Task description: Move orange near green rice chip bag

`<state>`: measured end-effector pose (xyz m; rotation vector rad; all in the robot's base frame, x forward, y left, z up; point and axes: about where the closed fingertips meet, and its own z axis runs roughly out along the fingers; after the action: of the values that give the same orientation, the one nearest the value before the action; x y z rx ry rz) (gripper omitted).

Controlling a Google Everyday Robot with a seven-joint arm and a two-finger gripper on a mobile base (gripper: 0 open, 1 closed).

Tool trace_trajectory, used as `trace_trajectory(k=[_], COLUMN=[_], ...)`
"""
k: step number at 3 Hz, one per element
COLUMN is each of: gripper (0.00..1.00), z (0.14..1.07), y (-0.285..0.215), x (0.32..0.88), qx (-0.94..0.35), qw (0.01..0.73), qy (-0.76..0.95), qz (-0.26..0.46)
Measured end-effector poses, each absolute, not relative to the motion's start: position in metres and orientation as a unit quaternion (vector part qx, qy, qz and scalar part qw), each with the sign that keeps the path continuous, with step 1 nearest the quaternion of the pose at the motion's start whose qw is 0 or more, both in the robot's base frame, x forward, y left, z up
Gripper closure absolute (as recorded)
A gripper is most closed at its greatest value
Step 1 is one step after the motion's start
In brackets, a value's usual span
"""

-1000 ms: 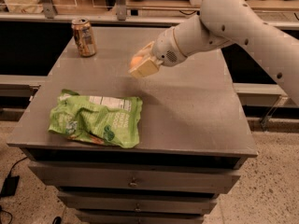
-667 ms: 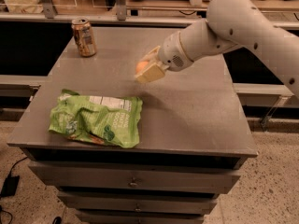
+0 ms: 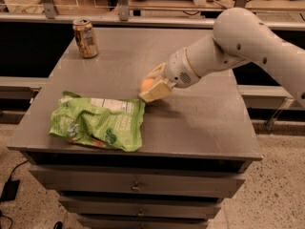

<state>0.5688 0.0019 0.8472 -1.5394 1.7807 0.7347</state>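
Orange (image 3: 147, 84): held in the claw (image 3: 150, 92), seen as a small round patch between the cream fingers (image 3: 158, 87), mostly hidden by them. It sits low over the middle of the tabletop (image 3: 200, 113), just beside the upper right corner of the bag (image 3: 97, 123).

Tabletop: grey, flat, on a cabinet with drawers (image 3: 138, 187) below its front edge.

Arm (image 3: 238, 37): white, comes in from the right edge and slopes down and left toward the tabletop's centre.

Bag: light green, crumpled, white label strip along its top edge; lies flat at the front left of the tabletop. Its right corner is very close to the claw's tips; cannot tell whether they touch.

Can (image 3: 85, 38): brown-gold, upright, back left corner, well apart from the bag and the claw.

Claw: clenched on the orange, tips pointing down and left toward the bag. Cannot tell whether the tips or the orange touch the tabletop; a soft shadow lies under them.
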Motion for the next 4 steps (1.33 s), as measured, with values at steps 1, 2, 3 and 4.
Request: trace_trajectory(k=[1,2,3,4], gripper=[1.0,1.0,0.83,0.52], z=[0.846,0.845,0.85,0.855], y=[0.005,0.008,0.007,0.005], x=[0.565,0.556,0.55,0.545], qx=[-0.598,-0.621,-0.628,-0.63], qw=[0.328,0.328,0.343,0.358], qy=[0.674,0.652,0.627,0.598], qz=[0.283,0.287,0.308,0.342])
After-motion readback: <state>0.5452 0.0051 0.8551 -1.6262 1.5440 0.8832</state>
